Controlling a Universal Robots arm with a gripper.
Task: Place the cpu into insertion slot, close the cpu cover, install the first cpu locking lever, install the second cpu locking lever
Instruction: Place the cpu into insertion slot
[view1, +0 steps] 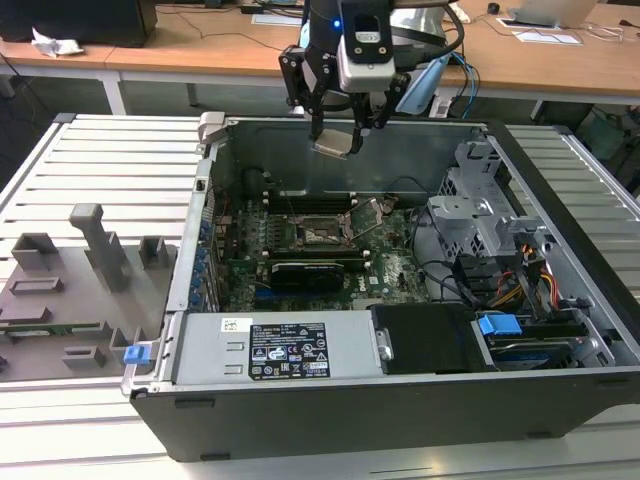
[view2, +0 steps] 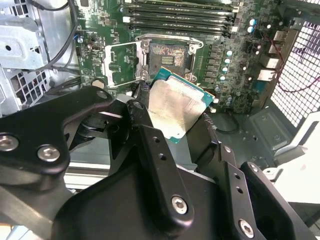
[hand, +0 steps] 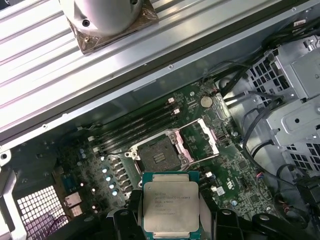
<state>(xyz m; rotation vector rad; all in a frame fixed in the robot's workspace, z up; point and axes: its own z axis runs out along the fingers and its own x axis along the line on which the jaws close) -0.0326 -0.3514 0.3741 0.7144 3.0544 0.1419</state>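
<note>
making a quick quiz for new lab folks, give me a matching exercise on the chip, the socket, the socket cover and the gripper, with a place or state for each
Things
1. chip
2. socket
3. cover
4. gripper

Place or state
A. swung open beside the socket
B. shut on the chip
C. empty, on the green board
D. held up over the open case

Pairs: 1-D, 2-C, 3-A, 4-B
</note>
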